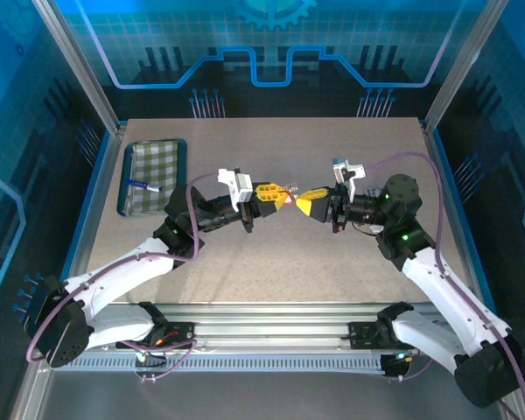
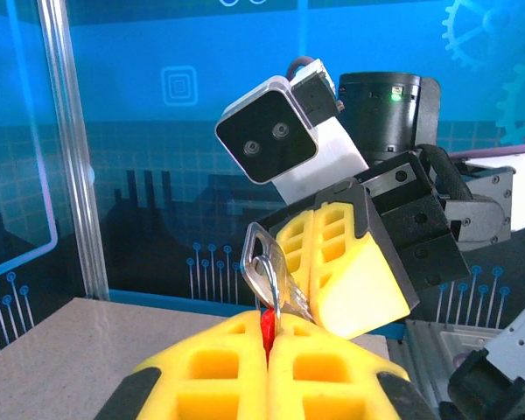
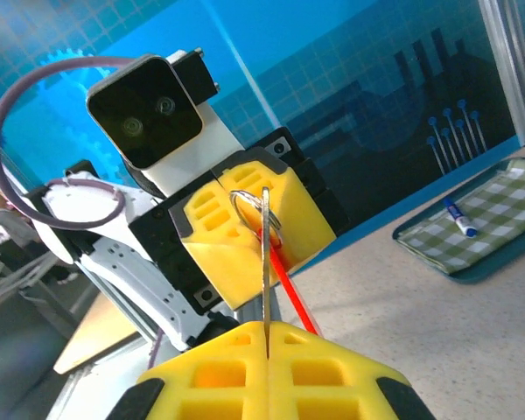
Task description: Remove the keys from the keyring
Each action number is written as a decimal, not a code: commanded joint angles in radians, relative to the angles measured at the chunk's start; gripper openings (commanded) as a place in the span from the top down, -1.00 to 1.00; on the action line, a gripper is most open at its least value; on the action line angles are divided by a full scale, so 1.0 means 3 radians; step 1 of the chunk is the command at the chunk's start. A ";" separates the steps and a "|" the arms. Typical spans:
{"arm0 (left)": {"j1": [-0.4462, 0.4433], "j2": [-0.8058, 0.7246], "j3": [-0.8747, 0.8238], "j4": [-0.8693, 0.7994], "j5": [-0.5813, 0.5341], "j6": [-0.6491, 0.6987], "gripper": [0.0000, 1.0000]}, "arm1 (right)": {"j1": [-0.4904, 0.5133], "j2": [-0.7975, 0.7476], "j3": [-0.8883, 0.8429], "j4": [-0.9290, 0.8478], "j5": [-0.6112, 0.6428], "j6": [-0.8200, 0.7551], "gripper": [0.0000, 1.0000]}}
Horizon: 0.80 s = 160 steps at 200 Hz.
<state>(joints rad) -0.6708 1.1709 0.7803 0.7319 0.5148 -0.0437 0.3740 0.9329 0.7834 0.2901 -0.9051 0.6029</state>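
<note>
Above the middle of the table (image 1: 271, 271), held clear of it, the left tool (image 1: 280, 196) is pressed together on the red keyring (image 1: 290, 200). The right tool (image 1: 304, 201), at three o'clock of it, is closed on the blade of a grey key (image 3: 266, 280). The tips nearly touch, so a collision is risked by any twist. If the key binds, the keyring may be dragged from the pinch and dropped. Bare table is left all round. A tray (image 1: 123, 179) with a pen (image 1: 144, 185) lies well apart at ten o'clock, near the left edge.
</note>
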 commanded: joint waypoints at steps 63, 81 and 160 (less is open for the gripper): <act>-0.0103 -0.0073 0.0129 -0.0016 0.0097 0.0113 1.00 | 0.0021 0.0151 -0.0034 0.0686 -0.0052 0.0412 0.89; -0.0114 -0.0078 0.0125 -0.0022 0.0045 0.0135 1.00 | 0.0036 0.0185 -0.0048 0.0802 -0.0037 0.0503 0.78; -0.0139 -0.0077 0.0104 0.0000 -0.0054 0.0150 1.00 | 0.0161 0.0346 -0.0019 0.1112 0.0024 0.0685 0.61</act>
<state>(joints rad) -0.6983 1.1694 0.7845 0.7132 0.5007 -0.0231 0.4019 1.0260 0.7685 0.5575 -0.9157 0.7868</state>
